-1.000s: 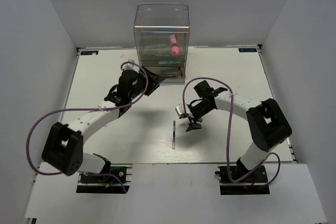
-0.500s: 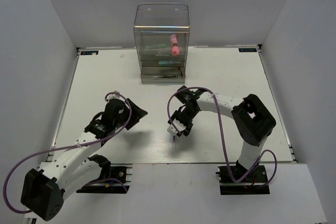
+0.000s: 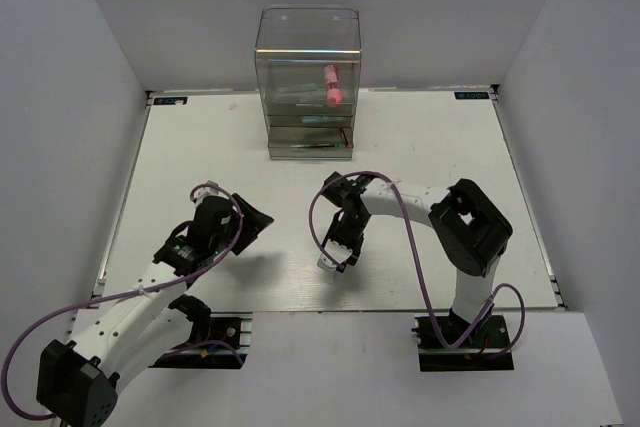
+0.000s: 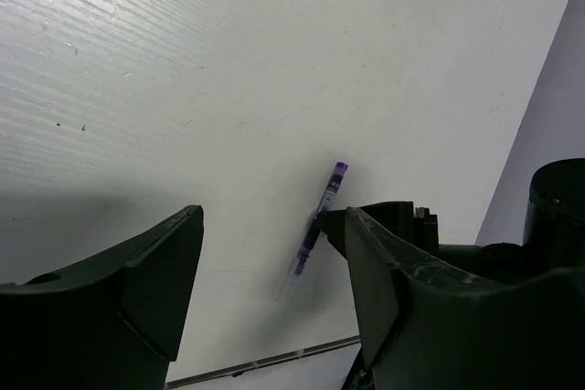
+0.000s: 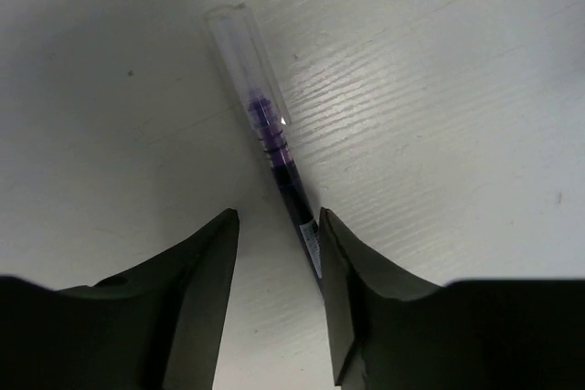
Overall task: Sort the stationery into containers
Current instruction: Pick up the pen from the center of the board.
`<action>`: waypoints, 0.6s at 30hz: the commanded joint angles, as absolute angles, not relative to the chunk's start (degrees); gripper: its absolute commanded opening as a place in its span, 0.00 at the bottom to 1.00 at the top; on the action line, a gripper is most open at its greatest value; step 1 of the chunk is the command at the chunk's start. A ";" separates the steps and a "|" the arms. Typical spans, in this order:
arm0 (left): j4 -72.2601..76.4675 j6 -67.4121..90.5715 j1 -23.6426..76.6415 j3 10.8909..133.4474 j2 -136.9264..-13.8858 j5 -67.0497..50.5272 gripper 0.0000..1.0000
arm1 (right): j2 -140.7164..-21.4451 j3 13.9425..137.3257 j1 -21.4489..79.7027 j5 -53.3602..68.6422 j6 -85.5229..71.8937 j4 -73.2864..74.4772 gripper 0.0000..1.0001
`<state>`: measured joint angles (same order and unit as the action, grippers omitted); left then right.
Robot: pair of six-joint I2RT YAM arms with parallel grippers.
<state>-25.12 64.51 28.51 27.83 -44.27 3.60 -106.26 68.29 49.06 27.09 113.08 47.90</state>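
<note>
Two dark fingers of right gripper (image 5: 276,221) set partly apart, straddling thin clear-barrelled pen with purple ink (image 5: 265,125); one finger just beside barrel, no clamp made.

Judged step: pick-up of pen, lying flat close to near edge of white table (image 3: 430,147), about mid-width.

Next: close squarely across barrel, lift clear, carry to tall clear grey-tinted drawer box (image 3: 308,57) at middle of far edge. Confirm an open drawer first.

Left gripper (image 4: 274,216) partly open, empty, low over table left of pen.

- Right wrist view: finger-to-barrel spacing.
- Left wrist view: whole pen length, angled, beside right arm.
- Top view: pen hidden beneath right gripper; chunky pink tube (image 3: 331,85) visible inside box.
</note>
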 commanded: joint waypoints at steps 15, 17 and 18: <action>-24.08 65.65 28.30 24.96 -43.59 3.43 0.73 | -111.53 67.50 50.80 21.34 102.27 52.92 0.09; -24.69 65.65 28.30 24.96 -43.59 3.43 0.73 | -111.62 69.77 50.37 21.71 90.50 48.11 0.00; -24.70 65.65 28.30 24.96 -43.59 3.43 0.73 | -111.71 70.39 50.01 21.88 84.26 46.60 0.00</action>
<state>-25.17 65.43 28.51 25.08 -44.27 3.62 -107.94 70.65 50.35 24.05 101.12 50.94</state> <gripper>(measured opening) 0.730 0.081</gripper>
